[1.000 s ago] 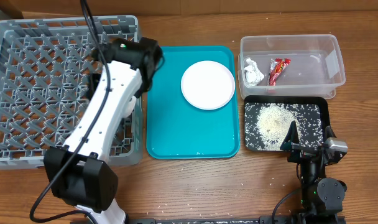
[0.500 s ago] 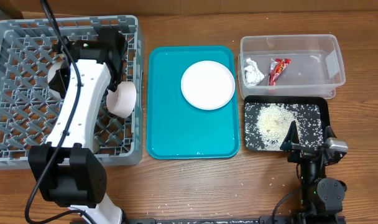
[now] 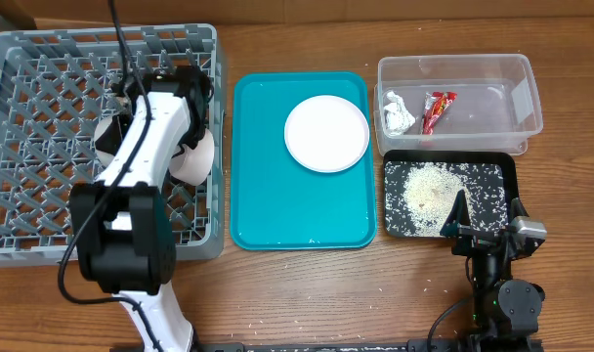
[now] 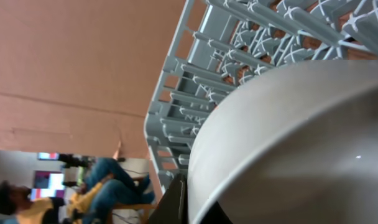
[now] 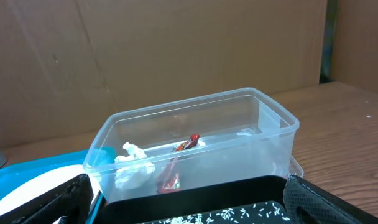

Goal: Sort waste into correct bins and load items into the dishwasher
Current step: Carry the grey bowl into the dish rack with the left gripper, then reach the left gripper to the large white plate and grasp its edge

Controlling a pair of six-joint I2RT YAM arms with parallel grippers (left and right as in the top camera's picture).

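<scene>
My left gripper (image 3: 188, 135) is over the middle of the grey dish rack (image 3: 43, 98) and is shut on a white bowl. The bowl is held above the rack's pegs. In the left wrist view the bowl (image 4: 301, 137) fills the right side, with my finger (image 4: 181, 202) at its rim. A white plate (image 3: 326, 134) lies on the teal tray (image 3: 268, 196). The clear tub (image 3: 473, 68) holds the white tissue (image 3: 397, 112) and the red wrapper (image 3: 437, 110). The black tray (image 3: 507, 171) holds rice grains (image 3: 429, 191). My right gripper (image 3: 483, 223) is open and empty at the tray's near edge.
The right wrist view shows the tub (image 5: 263, 124), the tissue (image 5: 132, 163) and the wrapper (image 5: 171, 179) beyond my open fingers (image 5: 189, 214). A few loose grains (image 3: 432, 286) lie on the wooden table near the front. Cup and chopsticks are out of view.
My left arm has moved the bowl a little further left over the rack and lowered it. The bowl is still held over the rack's middle. The right arm has not moved.
</scene>
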